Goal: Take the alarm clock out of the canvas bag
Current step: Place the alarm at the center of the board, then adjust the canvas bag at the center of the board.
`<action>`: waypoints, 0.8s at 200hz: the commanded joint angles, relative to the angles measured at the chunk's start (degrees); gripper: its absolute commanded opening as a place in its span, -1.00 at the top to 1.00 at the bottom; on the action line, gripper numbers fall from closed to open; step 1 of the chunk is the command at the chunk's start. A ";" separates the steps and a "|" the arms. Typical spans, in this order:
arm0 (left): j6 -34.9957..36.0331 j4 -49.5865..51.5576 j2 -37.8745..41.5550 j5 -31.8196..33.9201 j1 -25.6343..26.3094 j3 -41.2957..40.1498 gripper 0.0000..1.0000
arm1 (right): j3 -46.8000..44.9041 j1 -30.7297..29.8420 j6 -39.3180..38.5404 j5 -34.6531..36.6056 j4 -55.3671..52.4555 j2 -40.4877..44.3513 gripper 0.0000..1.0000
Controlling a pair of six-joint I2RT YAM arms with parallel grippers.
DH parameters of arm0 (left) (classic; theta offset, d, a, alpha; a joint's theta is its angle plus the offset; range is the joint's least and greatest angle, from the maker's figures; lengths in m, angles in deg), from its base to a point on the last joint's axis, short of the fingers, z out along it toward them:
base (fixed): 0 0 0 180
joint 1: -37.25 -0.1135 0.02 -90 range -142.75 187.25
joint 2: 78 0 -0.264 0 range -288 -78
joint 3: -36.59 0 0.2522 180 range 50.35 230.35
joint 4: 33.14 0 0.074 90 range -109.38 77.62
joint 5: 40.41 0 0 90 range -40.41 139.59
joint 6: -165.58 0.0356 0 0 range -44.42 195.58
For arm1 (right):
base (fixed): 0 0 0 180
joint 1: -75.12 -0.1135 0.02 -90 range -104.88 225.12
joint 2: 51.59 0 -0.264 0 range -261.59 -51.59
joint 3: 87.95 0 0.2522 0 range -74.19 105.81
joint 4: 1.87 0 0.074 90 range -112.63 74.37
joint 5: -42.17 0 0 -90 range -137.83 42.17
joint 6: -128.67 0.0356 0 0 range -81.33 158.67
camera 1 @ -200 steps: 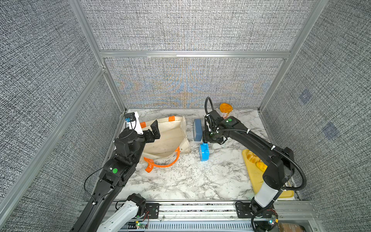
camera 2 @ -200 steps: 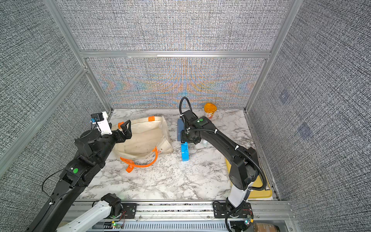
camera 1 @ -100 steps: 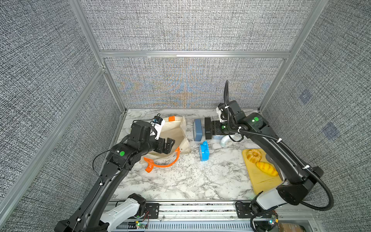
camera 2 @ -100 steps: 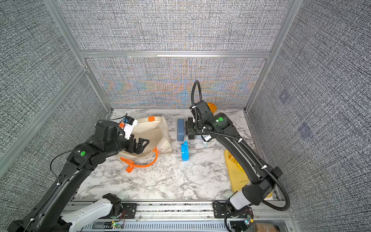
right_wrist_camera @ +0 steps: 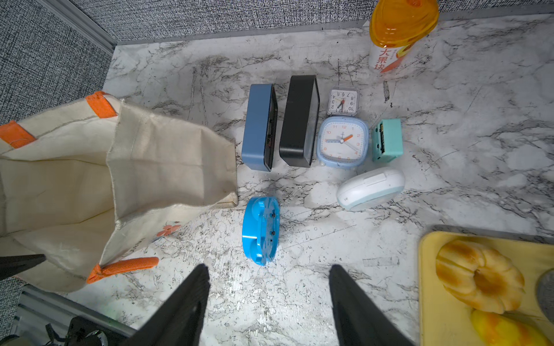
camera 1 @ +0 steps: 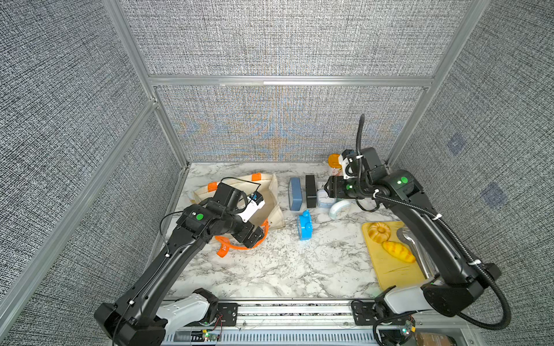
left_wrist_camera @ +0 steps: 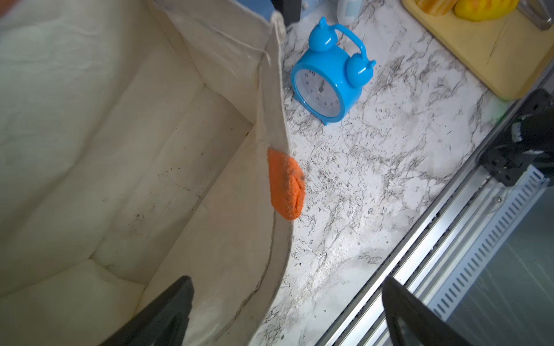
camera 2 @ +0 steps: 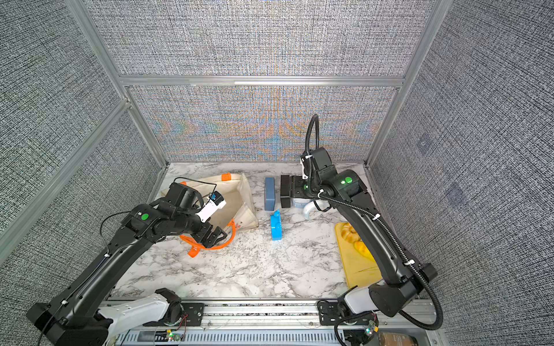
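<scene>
Beside the canvas bag (camera 1: 274, 206), outside it, on the marble just off the bag corner that faces the right arm: the blue alarm clock (camera 1: 304, 225). Twin bells, upright on its feet, close to the fabric. Can't tell if it touches.

Clock body is thin. Its broad face runs parallel to the bag's side wall, dial turned toward the bag. Left wrist view gets the dial, right wrist view gets the back with the knobs.

Bag mouth is open. Left wrist view looks inside and shows bare cloth only, no clock. Parts of the inside are out of frame, so can't say for those.

Left gripper (left_wrist_camera: 286, 281): jaws spread wide, nothing between them, hovering over the bag's rim by the orange tab (left_wrist_camera: 286, 184), above the orange strap handle (camera 1: 236, 247).

Right gripper (right_wrist_camera: 269, 268): jaws parted, empty, raised beyond the clock from the bag, near the other clocks (right_wrist_camera: 341, 140).

Key relation: the clock sits between the two grippers, away from the bag. From the left gripper it lies out past the bag's side wall. From the right gripper it lies toward the bag, roughly centred ahead of the fingers in the wrist view.

Judgement: the right arm is better lined up. A pinch would go across the thin face-to-back depth, closing toward and away from the bag. The task looks not yet done if this is the clock meant.
</scene>
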 commanded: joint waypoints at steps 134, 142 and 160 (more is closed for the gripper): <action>-12.31 -3.97 -11.82 32.25 0.21 5.40 1.00 | -5.24 5.78 -1.36 -3.89 3.46 5.32 -0.35; -15.28 -2.64 -13.82 32.22 -0.07 8.25 1.00 | -5.99 5.98 -1.15 -3.95 3.76 5.95 -0.34; -22.97 0.47 -19.20 28.91 -0.69 14.58 1.00 | -7.46 6.33 -0.84 -4.28 4.44 7.32 -0.34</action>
